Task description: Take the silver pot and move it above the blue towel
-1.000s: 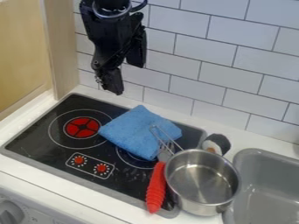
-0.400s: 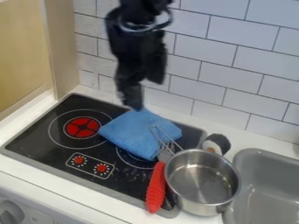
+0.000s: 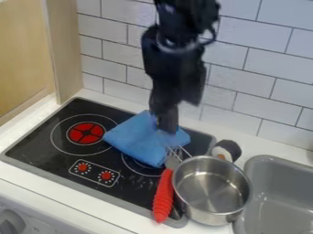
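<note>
The black robot gripper (image 3: 167, 119) hangs by the blue cloth towel (image 3: 131, 139), apart or together I can't tell, maybe to go get the round silver metal pot (image 3: 211, 189), sitting upright beside the grey boxy sink (image 3: 275, 183), likely so it won't tip.

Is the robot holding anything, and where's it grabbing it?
Nothing, it seems: the hand hangs over the blue towel, and the silver pot stands away from it.
</note>
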`<state>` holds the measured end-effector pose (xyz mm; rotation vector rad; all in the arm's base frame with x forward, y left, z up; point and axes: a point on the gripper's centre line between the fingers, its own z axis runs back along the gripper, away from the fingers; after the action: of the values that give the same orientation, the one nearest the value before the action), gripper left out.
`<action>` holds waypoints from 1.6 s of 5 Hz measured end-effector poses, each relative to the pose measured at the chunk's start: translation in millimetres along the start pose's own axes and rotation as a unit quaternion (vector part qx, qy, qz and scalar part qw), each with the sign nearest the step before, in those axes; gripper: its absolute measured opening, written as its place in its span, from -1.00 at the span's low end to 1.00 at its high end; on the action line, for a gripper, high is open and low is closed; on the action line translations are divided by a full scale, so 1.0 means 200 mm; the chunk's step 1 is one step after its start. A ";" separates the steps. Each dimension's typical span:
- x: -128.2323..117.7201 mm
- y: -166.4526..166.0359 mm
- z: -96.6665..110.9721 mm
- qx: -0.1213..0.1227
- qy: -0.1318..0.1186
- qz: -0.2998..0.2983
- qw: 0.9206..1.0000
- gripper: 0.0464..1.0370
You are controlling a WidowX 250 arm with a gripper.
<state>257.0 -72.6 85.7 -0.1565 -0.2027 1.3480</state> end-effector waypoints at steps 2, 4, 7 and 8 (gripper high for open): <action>-0.16 0.16 -0.14 0.017 0.003 -0.028 0.999 0.92; -0.24 0.22 -0.22 0.036 0.005 -0.049 0.998 0.92; -0.25 0.29 -0.34 0.081 -0.002 -0.053 0.995 0.80; -0.27 0.29 -0.34 0.081 -0.011 -0.072 0.994 0.17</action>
<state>206.6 -113.3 3.7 0.0087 -0.1197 1.2161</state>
